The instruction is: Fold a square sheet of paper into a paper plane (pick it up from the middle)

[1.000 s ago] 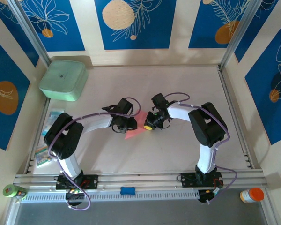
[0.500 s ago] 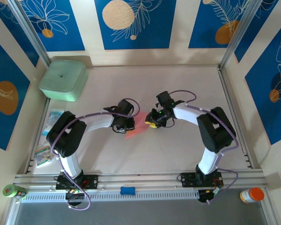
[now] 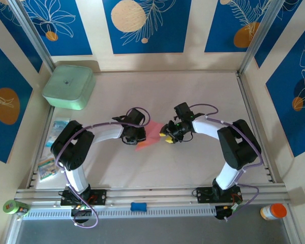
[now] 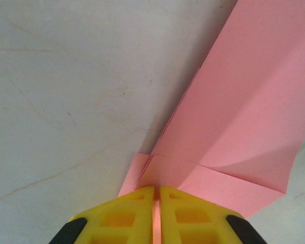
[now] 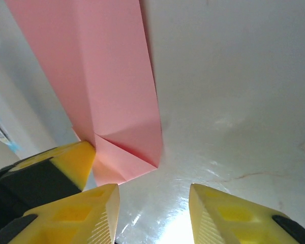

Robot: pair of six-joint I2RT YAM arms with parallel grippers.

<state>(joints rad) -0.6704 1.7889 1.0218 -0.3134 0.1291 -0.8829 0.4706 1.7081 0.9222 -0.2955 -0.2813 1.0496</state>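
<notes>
The square sheet of paper [image 3: 149, 135] is pink and folded into a narrow, creased paper plane shape; it lies mid-table between the two grippers. My left gripper [image 3: 138, 136] is shut on its left end. In the left wrist view the yellow fingertips [image 4: 137, 213] pinch the paper's near edge [image 4: 234, 117], with the folded layers fanning away. My right gripper [image 3: 168, 135] stands open just right of the paper. In the right wrist view its gap [image 5: 152, 208] frames bare table, and the paper's folded end [image 5: 112, 91] lies just ahead to the left, held by my left gripper.
A mint-green box [image 3: 69, 86] sits at the back left. Clear printed packets [image 3: 55, 130] lie along the left wall. A green roll [image 3: 14, 207], a blue piece [image 3: 138, 206] and an orange-capped jar [image 3: 273, 211] rest by the front rail.
My right gripper has opened and let go of the paper, easing slightly to the right. My left gripper has closed tighter on the paper's left end.
</notes>
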